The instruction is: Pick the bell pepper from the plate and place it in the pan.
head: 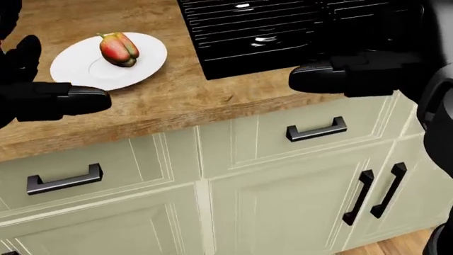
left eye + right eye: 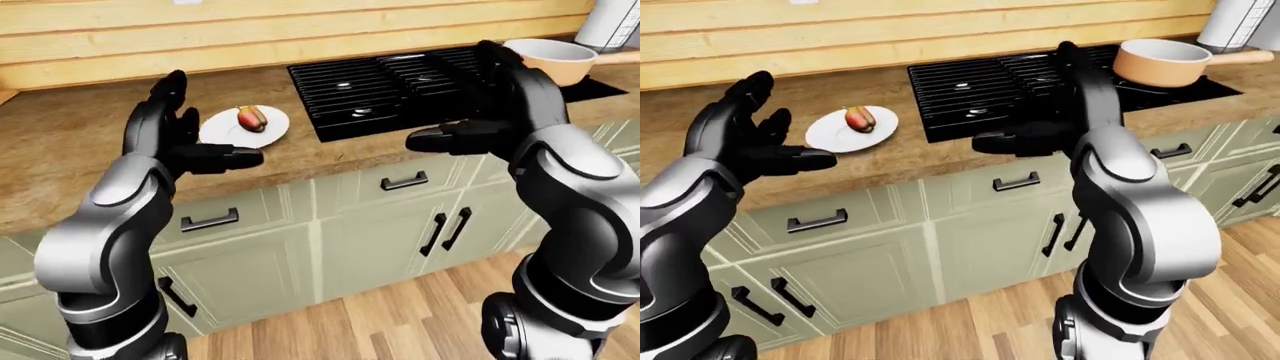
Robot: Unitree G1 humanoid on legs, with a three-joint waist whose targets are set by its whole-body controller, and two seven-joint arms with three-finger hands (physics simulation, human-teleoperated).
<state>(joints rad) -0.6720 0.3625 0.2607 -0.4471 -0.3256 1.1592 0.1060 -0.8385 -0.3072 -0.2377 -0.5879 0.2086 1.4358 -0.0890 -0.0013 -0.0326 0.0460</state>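
A red and green bell pepper lies on a white plate on the wooden counter, at the upper left of the head view. The tan pan with a wooden handle stands on the right side of the black stove. My left hand is raised and open, left of the plate and apart from it. In front of the stove my right hand is held up, open and empty.
The wooden counter runs over pale green cabinets with black handles. A wood-panelled wall rises behind it. A white appliance stands at the far right beside the pan. Wood floor lies below.
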